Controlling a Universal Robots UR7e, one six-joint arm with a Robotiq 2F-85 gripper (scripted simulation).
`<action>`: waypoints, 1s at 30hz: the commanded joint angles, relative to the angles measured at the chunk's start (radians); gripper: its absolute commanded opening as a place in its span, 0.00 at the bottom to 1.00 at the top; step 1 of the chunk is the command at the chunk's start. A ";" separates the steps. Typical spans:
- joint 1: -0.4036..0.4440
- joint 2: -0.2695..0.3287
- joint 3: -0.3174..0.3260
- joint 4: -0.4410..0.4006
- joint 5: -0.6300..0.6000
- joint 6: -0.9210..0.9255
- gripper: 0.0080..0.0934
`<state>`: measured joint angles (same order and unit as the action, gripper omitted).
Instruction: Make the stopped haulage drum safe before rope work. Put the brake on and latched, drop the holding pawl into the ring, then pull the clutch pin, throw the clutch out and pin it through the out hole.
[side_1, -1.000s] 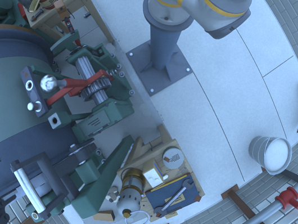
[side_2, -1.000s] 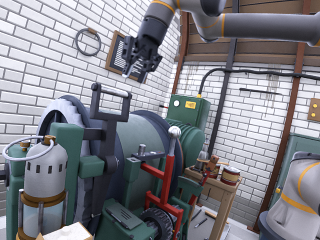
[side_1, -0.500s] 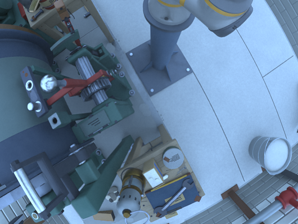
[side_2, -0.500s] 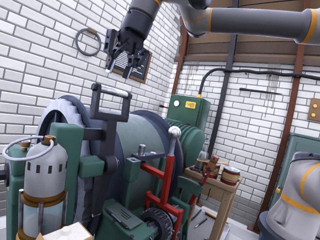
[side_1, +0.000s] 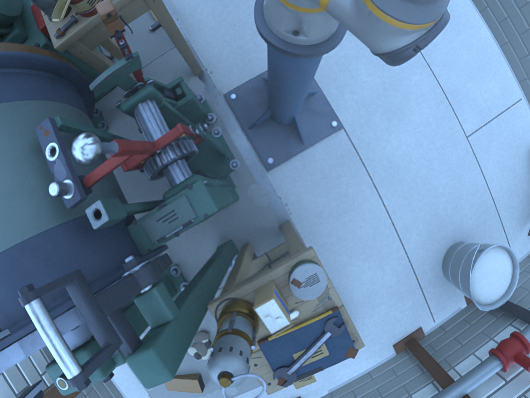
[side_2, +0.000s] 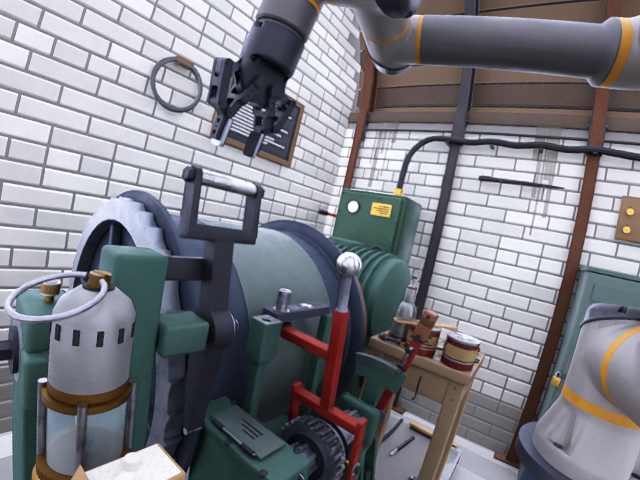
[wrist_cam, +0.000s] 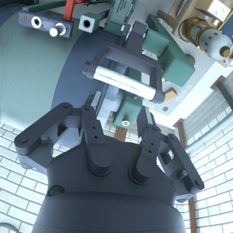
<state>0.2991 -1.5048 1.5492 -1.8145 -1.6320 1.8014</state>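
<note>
The brake lever's steel grip bar (side_2: 227, 182) (wrist_cam: 126, 83) (side_1: 51, 336) sits in a dark U-shaped yoke that stands upright beside the drum's toothed ring (side_2: 126, 217). My gripper (side_2: 238, 143) (wrist_cam: 117, 112) hangs open and empty a short way above the bar, fingers pointing down at it. The red clutch lever (side_2: 338, 330) (side_1: 135, 152) with its steel ball knob (side_2: 349, 263) (side_1: 86, 147) stands further along the drum. The clutch pin (side_2: 283, 298) (side_1: 60, 189) (wrist_cam: 55, 31) sits in one hole of the grey plate, and the other hole (side_1: 52, 151) (wrist_cam: 36, 21) is empty.
The green and grey haulage drum (side_2: 279, 279) fills the left of the room against the brick wall. A lamp (side_2: 85, 351) and a workbench (side_1: 295, 320) with tools stand at its near end, a second bench with tins (side_2: 439, 356) further back, and a bucket (side_1: 482, 275) on the floor.
</note>
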 joint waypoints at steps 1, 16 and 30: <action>0.000 0.000 -0.002 0.001 0.000 -0.011 0.59; -0.005 0.022 -0.039 0.056 0.013 -0.314 0.59; -0.013 0.052 -0.091 0.136 0.030 -0.755 0.59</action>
<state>0.2858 -1.4520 1.4578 -1.6769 -1.6016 1.0427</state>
